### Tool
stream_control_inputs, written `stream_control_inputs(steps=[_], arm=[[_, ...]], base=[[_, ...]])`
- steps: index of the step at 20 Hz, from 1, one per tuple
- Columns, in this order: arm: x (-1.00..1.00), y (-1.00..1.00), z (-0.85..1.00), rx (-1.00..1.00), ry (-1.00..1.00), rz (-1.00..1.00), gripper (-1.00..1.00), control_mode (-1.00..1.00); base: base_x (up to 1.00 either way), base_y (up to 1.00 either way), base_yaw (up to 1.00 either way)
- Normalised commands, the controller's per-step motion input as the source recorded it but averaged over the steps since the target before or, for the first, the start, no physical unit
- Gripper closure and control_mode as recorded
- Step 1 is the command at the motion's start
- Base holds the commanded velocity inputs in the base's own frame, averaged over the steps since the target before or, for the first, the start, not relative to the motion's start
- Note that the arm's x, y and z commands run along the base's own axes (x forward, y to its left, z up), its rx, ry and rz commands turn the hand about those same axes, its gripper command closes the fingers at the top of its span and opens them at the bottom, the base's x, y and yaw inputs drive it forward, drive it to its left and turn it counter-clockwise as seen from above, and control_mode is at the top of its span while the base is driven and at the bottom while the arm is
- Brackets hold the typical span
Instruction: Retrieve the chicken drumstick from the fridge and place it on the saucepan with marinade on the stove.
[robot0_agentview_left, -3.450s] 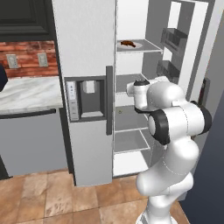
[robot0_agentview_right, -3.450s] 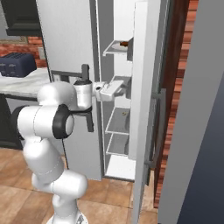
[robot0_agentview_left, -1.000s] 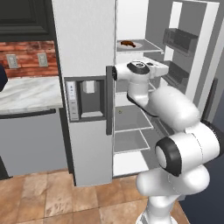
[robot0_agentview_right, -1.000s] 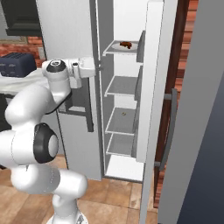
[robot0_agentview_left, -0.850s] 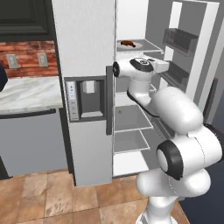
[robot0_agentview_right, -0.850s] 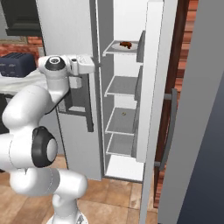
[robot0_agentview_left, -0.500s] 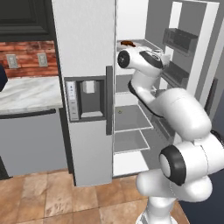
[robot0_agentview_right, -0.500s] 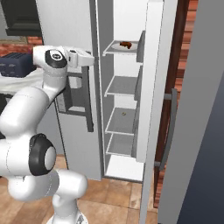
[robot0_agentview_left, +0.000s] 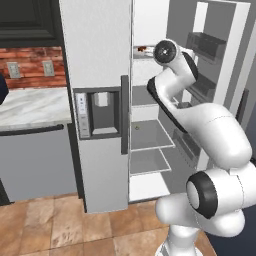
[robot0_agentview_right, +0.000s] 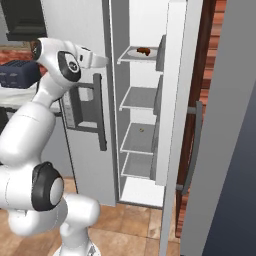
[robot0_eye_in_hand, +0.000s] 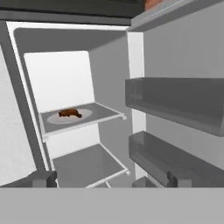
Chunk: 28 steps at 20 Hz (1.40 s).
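Observation:
The fridge (robot0_agentview_left: 100, 60) stands with its right door swung open. On its top shelf the chicken drumstick (robot0_eye_in_hand: 70, 113), small and reddish-brown, lies on a white plate (robot0_eye_in_hand: 85, 114); it also shows as drumstick (robot0_agentview_right: 143, 51) and drumstick (robot0_agentview_left: 142, 49). My gripper (robot0_eye_in_hand: 112, 179) is open, its two fingertips (robot0_eye_in_hand: 43, 178) wide apart and holding nothing. It hangs in front of the open compartment, short of the shelf and at about the drumstick's level. From the right, the gripper (robot0_agentview_right: 102, 61) points at the opening. The saucepan and the stove are out of view.
The open door's bins (robot0_eye_in_hand: 175, 100) run close along the right of the hand. Bare shelves (robot0_agentview_right: 140, 97) sit below the top one, one with a small speck (robot0_agentview_right: 141, 130). A marble counter (robot0_agentview_left: 30, 107) lies left of the fridge, with a dark box (robot0_agentview_right: 17, 72) on it.
The arm has lifted its hand from mid-shelf height to top-shelf height and turned it toward the open compartment. The jaws stayed open; the drumstick has not moved.

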Motion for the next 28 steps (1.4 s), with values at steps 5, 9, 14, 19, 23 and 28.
stream_control_inputs(steps=[5,9,14,19,23,28], arm=[[-0.37,0.45,0.00,0.10,0.06,0.35,-1.00,-1.00],[-0.34,0.59,0.00,0.10,0.07,0.32,-1.00,-1.00],[-0.36,0.61,0.00,0.09,0.04,0.31,-1.00,-1.00],[-0.35,0.10,-0.19,0.08,0.00,0.38,-1.00,-1.00],[-0.15,-0.01,-0.20,-0.02,-0.12,0.17,-1.00,-1.00],[-0.28,-0.06,0.02,-0.12,-0.03,0.01,-1.00,-1.00]], base=[[0.00,0.00,0.00],[0.00,0.00,0.00],[0.00,0.00,0.00],[0.00,0.00,0.00],[0.00,0.00,0.00],[0.00,0.00,0.00]])
